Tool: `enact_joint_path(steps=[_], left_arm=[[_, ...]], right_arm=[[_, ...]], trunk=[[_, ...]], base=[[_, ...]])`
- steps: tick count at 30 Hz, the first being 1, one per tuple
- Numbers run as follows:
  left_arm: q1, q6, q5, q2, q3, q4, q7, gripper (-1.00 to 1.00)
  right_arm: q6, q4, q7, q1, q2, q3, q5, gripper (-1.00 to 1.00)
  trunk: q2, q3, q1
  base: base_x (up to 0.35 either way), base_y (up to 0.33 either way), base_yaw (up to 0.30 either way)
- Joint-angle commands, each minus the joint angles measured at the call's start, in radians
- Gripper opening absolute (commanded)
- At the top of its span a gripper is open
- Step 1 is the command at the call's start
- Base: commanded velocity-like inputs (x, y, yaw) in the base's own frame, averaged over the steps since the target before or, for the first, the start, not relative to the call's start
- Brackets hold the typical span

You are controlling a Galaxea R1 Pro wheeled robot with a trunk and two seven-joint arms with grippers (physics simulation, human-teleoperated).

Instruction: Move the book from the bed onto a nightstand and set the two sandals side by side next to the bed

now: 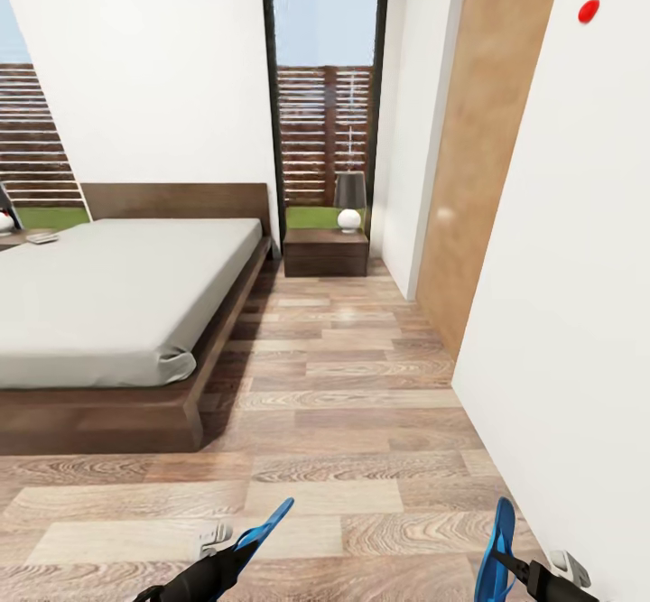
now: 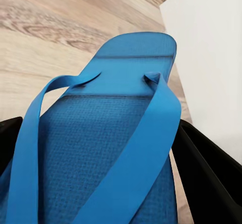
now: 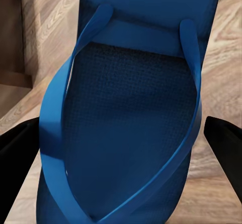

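Nearest, my left hand pinches one flat bright blue flip-flop sandal; my right hand pinches the other blue sandal, both held clear of the light wood-plank floor. Beyond lies the large pale grey bed on its dark brown frame. I judge it best to roll closer, then lower both soles flat, parallel, beside the frame. Farthest stands the dark wooden nightstand.

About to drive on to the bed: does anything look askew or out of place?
Nothing stands out. Each gripper carries one sandal, left and right, held off the floor; the bed is tidy.
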Motion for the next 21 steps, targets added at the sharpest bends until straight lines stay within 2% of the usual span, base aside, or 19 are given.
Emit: enact_joint_path(steps=[1,21], left_arm=[[-0.001,-0.002,0.003,0.000,0.001,0.001,-0.003,-1.00],[-0.001,-0.002,0.003,0.001,0.002,0.001,-0.003,-1.00]], right_arm=[[0.011,0.000,0.003,0.000,0.000,-0.003,-0.005,-1.00],[0.011,0.000,0.003,0.000,0.000,-0.003,-0.005,-1.00]], trunk=[[0.000,-0.003,0.000],[0.000,-0.034,0.000]], base=[[0.000,0.000,0.000],[0.000,0.000,0.000]])
